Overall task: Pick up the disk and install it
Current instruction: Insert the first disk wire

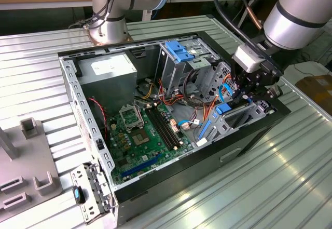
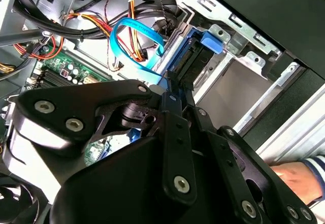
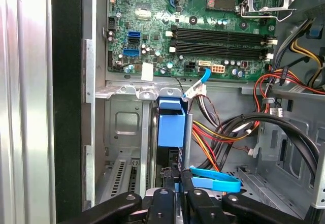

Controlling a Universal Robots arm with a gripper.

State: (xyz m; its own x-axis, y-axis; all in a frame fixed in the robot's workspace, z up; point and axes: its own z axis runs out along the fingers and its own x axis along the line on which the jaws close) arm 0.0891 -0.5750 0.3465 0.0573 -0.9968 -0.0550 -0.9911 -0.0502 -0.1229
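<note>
**Exterior view:** the gripper point(image 1: 246, 100) reaches down into the open computer case point(image 1: 78, 94) at the case's 3 o'clock side. The disk point(image 1: 234, 117) stands on edge in the drive bay directly beneath it, at 3 o'clock from the motherboard point(image 1: 142, 135).

**Second wrist view:** the jaws are drawn nearly together and appear clamped on the disk point(image 2: 195, 61). A person's hand point(image 2: 292, 176) is beside the case's outer wall.

**First wrist view:** the gripper point(image 3: 177, 176) pinches the disk point(image 3: 171, 125) in a narrow gap. The blue carrier extends straight ahead of the fingertips toward the motherboard.

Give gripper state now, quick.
Gripper: closed on the disk, which it holds on edge inside the computer case.
</note>
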